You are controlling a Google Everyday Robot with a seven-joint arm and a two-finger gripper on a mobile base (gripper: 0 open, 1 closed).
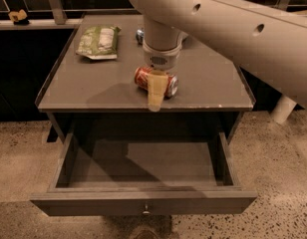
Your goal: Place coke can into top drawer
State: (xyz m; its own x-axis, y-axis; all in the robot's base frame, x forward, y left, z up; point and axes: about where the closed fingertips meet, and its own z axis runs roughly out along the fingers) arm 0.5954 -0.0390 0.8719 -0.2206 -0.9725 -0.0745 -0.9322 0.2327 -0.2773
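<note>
The coke can (141, 77) lies on its side on the grey cabinet top (208, 86), near the front edge. My gripper (155, 94) hangs from the big white arm and points down right at the can, overlapping its middle, with its tip near the cabinet's front edge. The top drawer (143, 203) is pulled wide open below the cabinet top. Its inside is bare and its small knob (146, 211) shows on the front panel.
A green snack bag (98, 41) lies at the back left of the cabinet top. A blue-and-silver can (139, 35) is mostly hidden behind the arm. A white post (283, 108) stands on the speckled floor at right.
</note>
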